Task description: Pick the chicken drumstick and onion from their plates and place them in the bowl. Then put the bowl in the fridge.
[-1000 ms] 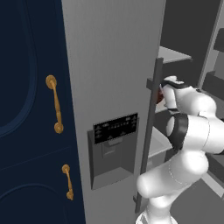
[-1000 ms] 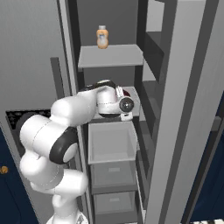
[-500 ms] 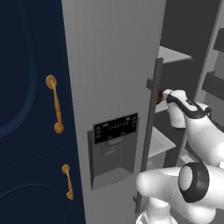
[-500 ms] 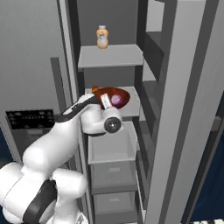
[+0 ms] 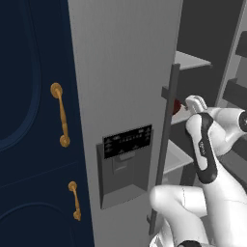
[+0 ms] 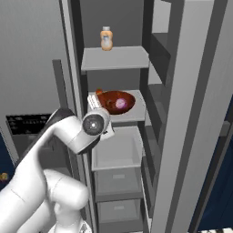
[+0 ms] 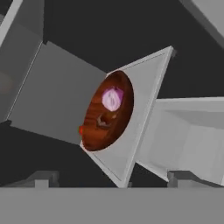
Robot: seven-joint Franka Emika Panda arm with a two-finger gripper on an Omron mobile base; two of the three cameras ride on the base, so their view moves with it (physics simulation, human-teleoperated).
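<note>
Steel fridge (image 6: pixel 191 113) open | glossy round bowl (image 6: pixel 116 101) on shelf, pink onion (image 7: pixel 112 99) inside | jaws spread, empty

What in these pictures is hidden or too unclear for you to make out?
- Bowl, left base view: just a red sliver past the fridge handle.
- Chicken drumstick, hand view: a blurred brown shape beside the onion; ends indistinct.
- Bottle, right base view: label too small to read.
- Gripper, right base view: fingers hidden behind the wrist.

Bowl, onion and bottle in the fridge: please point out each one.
bowl (image 6: pixel 129 104): right base view, on its right rim.
onion (image 7: pixel 112 99): hand view, on its pale top.
bottle (image 6: pixel 106 40): right base view, on its body.
</note>
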